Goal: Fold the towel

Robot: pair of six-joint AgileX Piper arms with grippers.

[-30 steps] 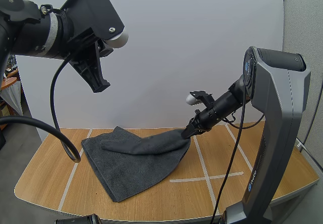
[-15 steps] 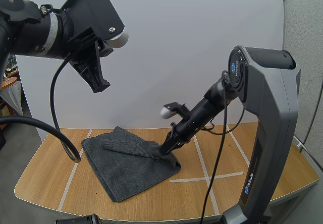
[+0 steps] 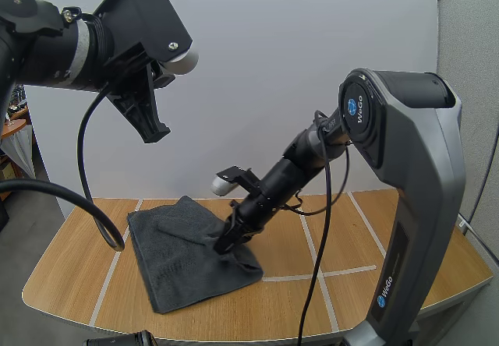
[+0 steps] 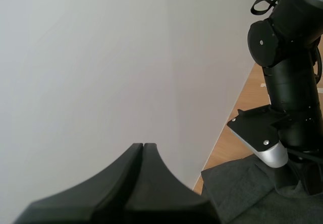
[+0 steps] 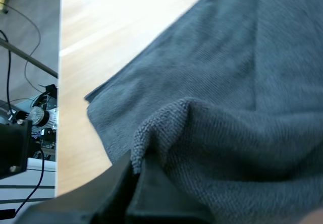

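A wooden table (image 3: 351,237) holds a dark grey towel (image 3: 175,268), which lies on its left half. My right gripper (image 3: 221,245) is pinched shut on the towel's right edge. Over the last second it has carried that edge leftward, from the table's middle to above the towel's right half. The right part is now doubled over the rest, so the fold looks nearly made. My left gripper (image 4: 143,146) hangs high, fingers closed together on nothing.

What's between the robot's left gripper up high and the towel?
Nothing. In the high view the shut left gripper hangs above the towel, with only bare air between them.
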